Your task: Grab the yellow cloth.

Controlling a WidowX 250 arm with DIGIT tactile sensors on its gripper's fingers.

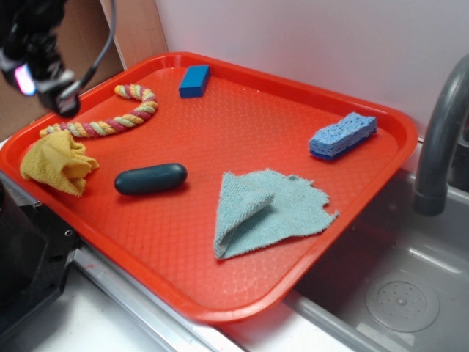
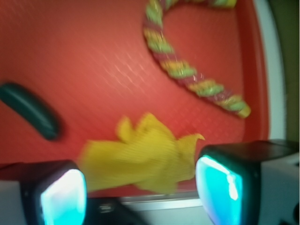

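- The small mustard-yellow terry cloth (image 1: 57,163) (image 2: 140,159) lies crumpled in soft peaks at the left edge of the red pebbled plastic tray (image 1: 256,117) (image 2: 84,56).
- The fingers (image 2: 63,197) stand wide apart with the cloth between them, not touching it; in the exterior view the gripper (image 1: 64,103) is dark and cut off.
- Just beside: a braided yellow, pink and green rope (image 1: 117,117) (image 2: 187,70) and a smooth dark-teal oblong capsule (image 1: 150,178) (image 2: 30,112), blurred.
- Farther off: a folded pale teal cloth (image 1: 267,209), a porous blue sponge (image 1: 342,135), a blue block (image 1: 194,81).
- The tray overhangs a grey sink (image 1: 410,293) by a grey faucet (image 1: 440,139).

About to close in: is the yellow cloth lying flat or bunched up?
Bunched up. The yellow cloth sits crumpled with raised folds and peaks near the tray's edge; the wrist view shows its ridges between the open end effector's fingers.
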